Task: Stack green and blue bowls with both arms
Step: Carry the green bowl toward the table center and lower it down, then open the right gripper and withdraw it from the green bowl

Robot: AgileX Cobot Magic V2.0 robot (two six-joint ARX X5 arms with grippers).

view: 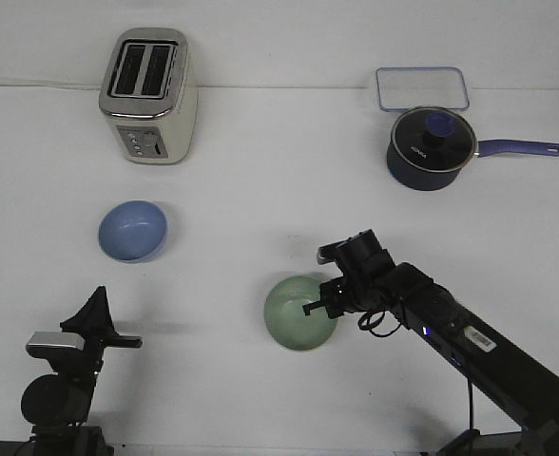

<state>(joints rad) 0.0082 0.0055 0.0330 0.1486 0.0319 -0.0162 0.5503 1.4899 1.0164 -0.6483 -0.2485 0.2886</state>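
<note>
The pale green bowl (297, 315) sits on the white table in front of centre. My right gripper (318, 299) is at its right rim, and one dark finger (308, 307) reaches over the rim into the bowl. The arm hides how the fingers stand on the rim. The light blue bowl (132, 230) rests upright and empty at the left, well apart from both arms. My left gripper (96, 306) stands near the front left edge, pointing up, with its fingers together and nothing in them.
A cream toaster (149, 95) stands at the back left. At the back right are a dark navy saucepan with a glass lid (432, 147), its handle pointing right, and a clear rectangular lid (422, 88) behind it.
</note>
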